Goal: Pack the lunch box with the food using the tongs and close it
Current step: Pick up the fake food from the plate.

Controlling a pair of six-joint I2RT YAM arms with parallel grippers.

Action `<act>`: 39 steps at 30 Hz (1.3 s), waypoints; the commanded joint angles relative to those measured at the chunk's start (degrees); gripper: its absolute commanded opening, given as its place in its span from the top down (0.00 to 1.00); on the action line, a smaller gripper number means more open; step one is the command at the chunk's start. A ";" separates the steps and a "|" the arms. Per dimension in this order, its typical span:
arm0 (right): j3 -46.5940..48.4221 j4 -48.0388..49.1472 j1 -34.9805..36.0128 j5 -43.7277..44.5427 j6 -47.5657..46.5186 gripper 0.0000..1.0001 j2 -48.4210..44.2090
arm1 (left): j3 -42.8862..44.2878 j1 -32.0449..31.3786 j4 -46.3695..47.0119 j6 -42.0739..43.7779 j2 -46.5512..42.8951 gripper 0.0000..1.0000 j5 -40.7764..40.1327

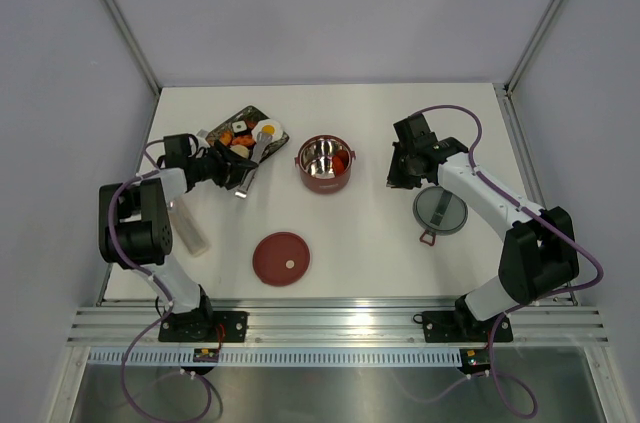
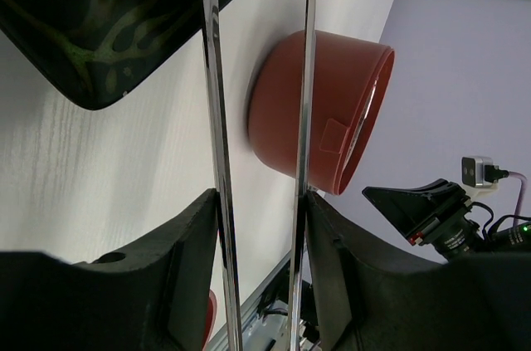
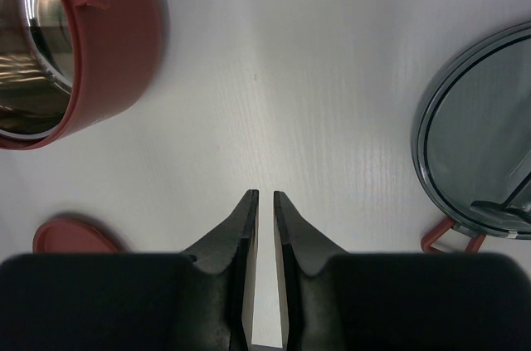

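At the worktop's far left, the left end effector (image 1: 238,168) is clamped across both arms of the tongs (image 2: 214,119). Their tips reach over the tray (image 2: 83,44), where the food (image 1: 266,129) lies. The box (image 1: 322,186) stands open just right of the tray, one orange bit inside. The red lid (image 1: 281,258) lies nearer the bases. The right end effector (image 3: 265,202) hovers between box and grey lid (image 3: 481,135), narrowed to a slit and empty. Judgement: thin, slick, springy steel, and the toy pieces are light and may squirt free. Take the flat egg by its edge, squeezing gently.
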 commanded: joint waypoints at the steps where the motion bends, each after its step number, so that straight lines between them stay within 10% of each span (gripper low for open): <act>1: 1.14 0.22 0.47 -0.08 -0.17 0.80 0.06 | 0.90 -0.08 3.64 -1.11 0.71 0.53 0.32; 29: 1.32 -0.22 0.56 0.01 0.18 0.80 -0.21 | 0.28 -1.22 12.87 -6.99 5.63 0.53 -0.47; 39: 1.84 -0.48 0.56 0.01 0.18 0.80 -0.21 | -0.25 -1.22 11.56 -6.38 4.40 0.78 -1.00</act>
